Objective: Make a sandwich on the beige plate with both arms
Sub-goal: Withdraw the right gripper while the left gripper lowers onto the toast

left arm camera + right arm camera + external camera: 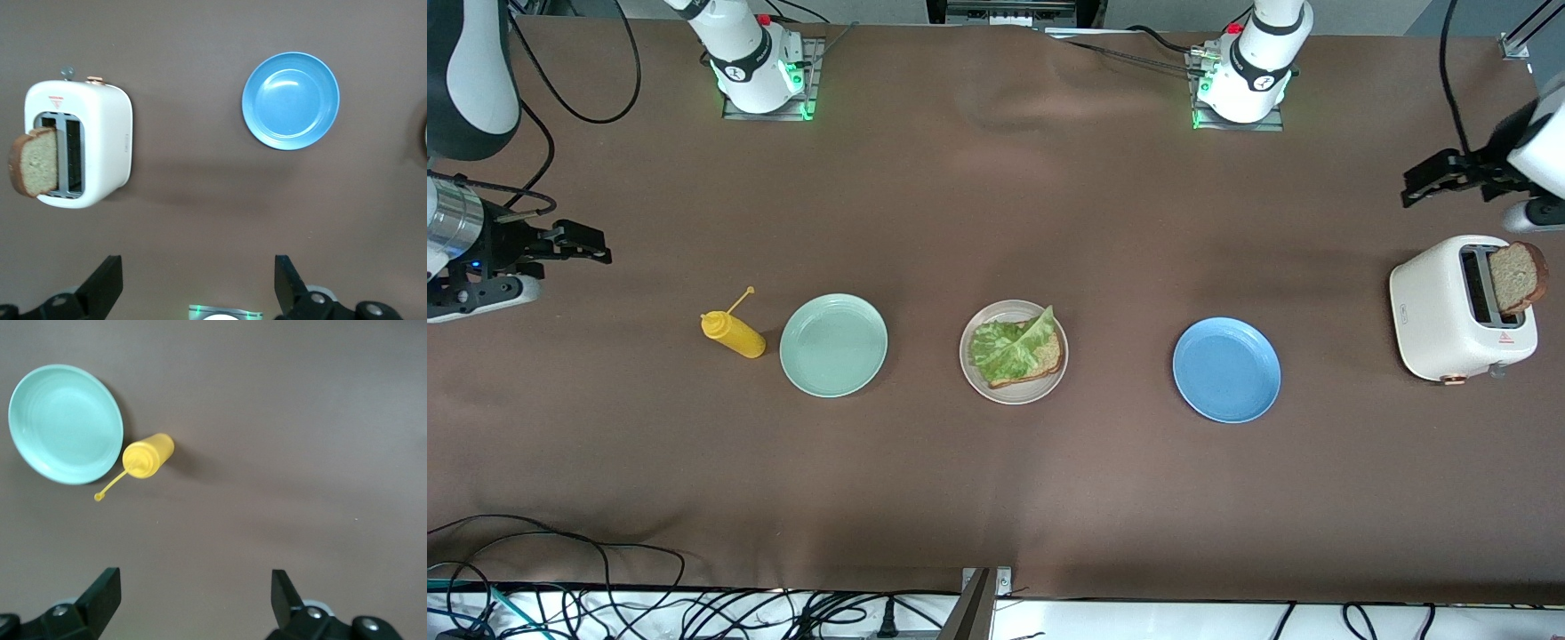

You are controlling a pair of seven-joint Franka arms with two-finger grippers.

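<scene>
The beige plate (1014,396) sits mid-table and carries one brown bread slice (1043,359) with a crinkled green lettuce leaf (1007,345) lying on top. A second bread slice (1519,276) (33,164) sticks up out of a white toaster (1449,311) (103,143) at the left arm's end of the table. My left gripper (1412,185) (198,283) hangs open and empty over bare table beside the toaster. My right gripper (600,246) (193,597) hangs open and empty over bare table at the right arm's end, apart from the plates.
A blue plate (1226,370) (291,100) lies between the beige plate and the toaster. A mint-green plate (833,344) (65,423) lies toward the right arm's end, with a yellow squeeze bottle (734,333) (148,455) on its side next to it. Cables run along the table's front edge.
</scene>
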